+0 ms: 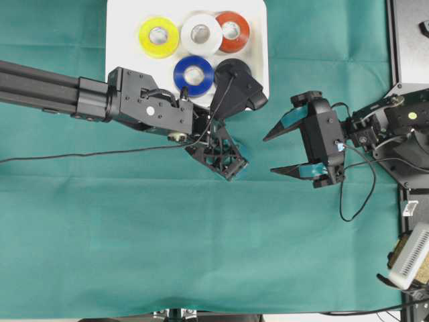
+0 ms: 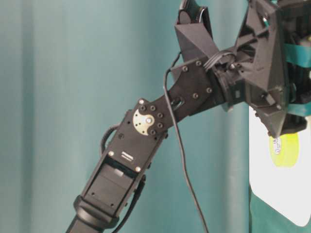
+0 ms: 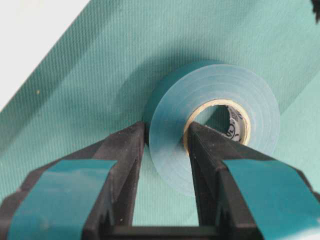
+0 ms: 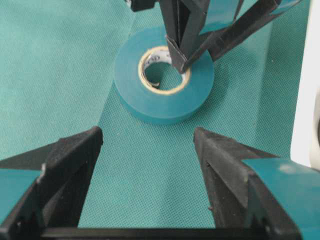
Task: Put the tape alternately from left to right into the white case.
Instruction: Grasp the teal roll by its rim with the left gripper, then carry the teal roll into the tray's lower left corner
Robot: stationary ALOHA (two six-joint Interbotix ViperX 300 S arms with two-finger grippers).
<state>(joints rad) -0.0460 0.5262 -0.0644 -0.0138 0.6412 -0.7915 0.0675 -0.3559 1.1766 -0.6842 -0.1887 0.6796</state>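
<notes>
On the green cloth just below the white case (image 1: pixel 120 27) lies the teal tape (image 3: pixel 215 100), flat on its side. My left gripper (image 3: pixel 167 132) is shut on its wall, one finger outside the ring and the other inside the pale core. From overhead, the left gripper (image 1: pixel 231 161) hides nearly all of this roll. The right wrist view shows the teal tape (image 4: pixel 165 107) with those fingers (image 4: pixel 182 55) on it. Inside the case lie the yellow (image 1: pixel 159 36), white (image 1: pixel 201 33), red (image 1: pixel 232 30) and blue (image 1: pixel 194 75) rolls. The black one (image 1: pixel 233 67) is partly behind the left wrist. My right gripper (image 1: pixel 271 154) stands open and empty to the teal roll's right.
Green cloth (image 1: pixel 134 241) covers the table. A black frame (image 1: pixel 409 40) runs along the right edge, with a white object (image 1: pixel 412 258) below it. A loose cable (image 1: pixel 355 194) hangs under the right wrist. The table-level view shows the left arm (image 2: pixel 194 92) in front of the case (image 2: pixel 272 189).
</notes>
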